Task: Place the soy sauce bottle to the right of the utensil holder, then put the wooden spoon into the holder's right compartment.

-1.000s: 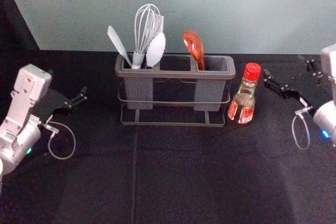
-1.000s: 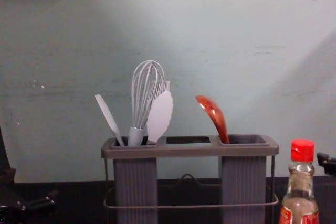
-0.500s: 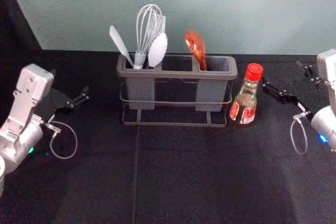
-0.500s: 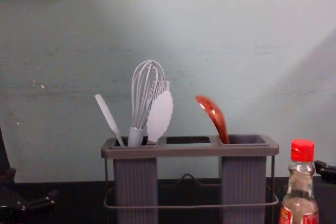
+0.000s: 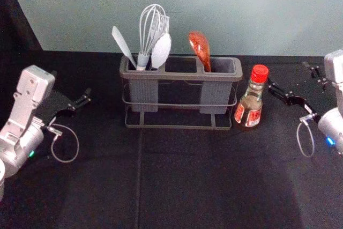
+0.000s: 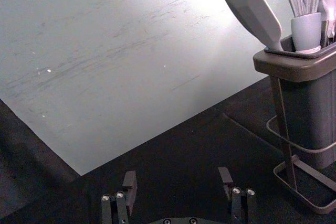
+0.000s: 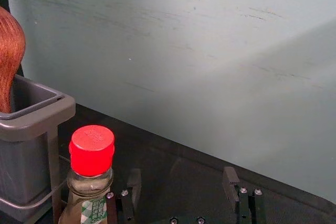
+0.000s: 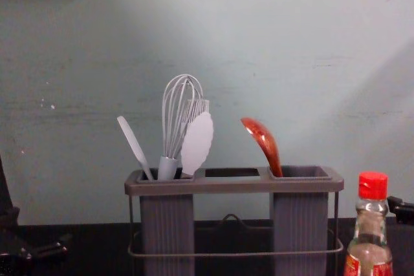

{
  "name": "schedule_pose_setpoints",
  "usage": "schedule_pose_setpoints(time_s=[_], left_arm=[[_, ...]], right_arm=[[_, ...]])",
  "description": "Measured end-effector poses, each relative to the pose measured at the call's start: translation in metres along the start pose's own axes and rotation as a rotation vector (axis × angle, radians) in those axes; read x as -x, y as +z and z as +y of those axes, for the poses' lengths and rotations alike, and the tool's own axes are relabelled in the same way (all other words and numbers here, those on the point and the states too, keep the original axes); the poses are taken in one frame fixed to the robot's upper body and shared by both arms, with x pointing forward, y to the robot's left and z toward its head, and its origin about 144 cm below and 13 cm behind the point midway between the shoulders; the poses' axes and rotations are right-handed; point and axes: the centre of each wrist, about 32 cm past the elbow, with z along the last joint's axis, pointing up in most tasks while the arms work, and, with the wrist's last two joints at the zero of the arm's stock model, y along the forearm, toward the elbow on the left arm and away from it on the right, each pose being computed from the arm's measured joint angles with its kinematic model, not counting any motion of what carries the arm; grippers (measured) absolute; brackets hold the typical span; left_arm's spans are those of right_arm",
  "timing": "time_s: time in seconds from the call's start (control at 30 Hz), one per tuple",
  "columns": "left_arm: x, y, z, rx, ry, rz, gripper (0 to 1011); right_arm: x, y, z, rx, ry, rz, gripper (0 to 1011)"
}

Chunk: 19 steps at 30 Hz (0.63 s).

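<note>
Right of centre, we have the soy sauce bottle (image 5: 251,102) just outside the spread fingers of our right gripper (image 5: 289,73); our left gripper (image 5: 71,85), frame left, gapes too.

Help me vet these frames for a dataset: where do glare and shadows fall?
Head view: pale glare on the wall beyond the wooden spoon; left wrist view: wall almost washed out near the spatula; right wrist view: a soft-edged slanting shadow across the wall; chest view: a slanting shadow on the wall at right, small glints on the spoon.
</note>
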Motion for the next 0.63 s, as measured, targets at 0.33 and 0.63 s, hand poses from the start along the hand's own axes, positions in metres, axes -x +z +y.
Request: schedule_pose_setpoints(time_s=[0.33, 0.63], left_arm=[[0.0, 0.0, 0.0, 0.0, 0.0, 0.0, 1011], [0.0, 0.0, 0.0, 0.0, 0.0, 0.0, 1011]], right_arm=[[-0.0004, 0.0004, 0.0, -0.001, 0.001, 0.0, 1002], [-0.0004, 0.0004, 0.0, -0.001, 0.001, 0.0, 1002]])
